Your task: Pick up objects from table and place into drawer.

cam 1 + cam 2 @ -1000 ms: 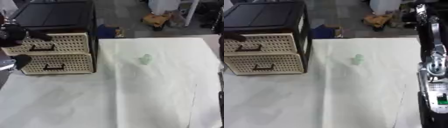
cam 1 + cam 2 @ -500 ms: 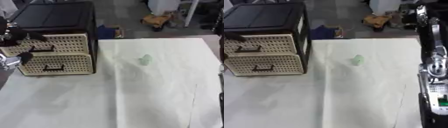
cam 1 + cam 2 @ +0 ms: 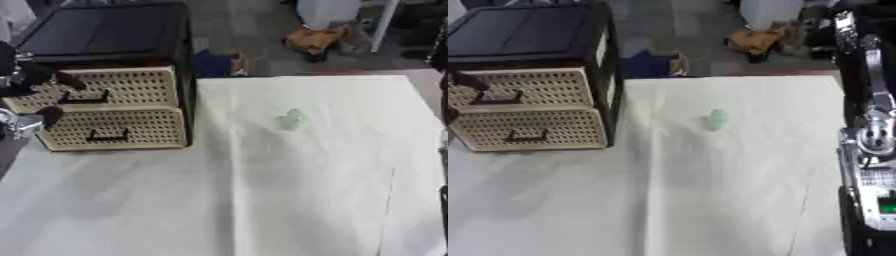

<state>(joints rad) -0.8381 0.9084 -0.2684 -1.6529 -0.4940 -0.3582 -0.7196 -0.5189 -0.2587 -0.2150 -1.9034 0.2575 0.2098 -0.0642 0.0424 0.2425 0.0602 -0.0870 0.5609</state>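
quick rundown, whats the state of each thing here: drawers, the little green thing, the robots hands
upper drawer: shut, left hand at its handle
lower drawer: also shut, handle free
pale green object: lying loose on the white table cover, untouched
left hand: at the upper drawer's front, fingers unclear
right hand: visible at the right edge

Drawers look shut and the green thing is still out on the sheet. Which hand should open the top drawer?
Left. The left hand is already at the top drawer, by its handle. The right hand shows, at the table's far right edge, with the pale green object between it and the drawers.
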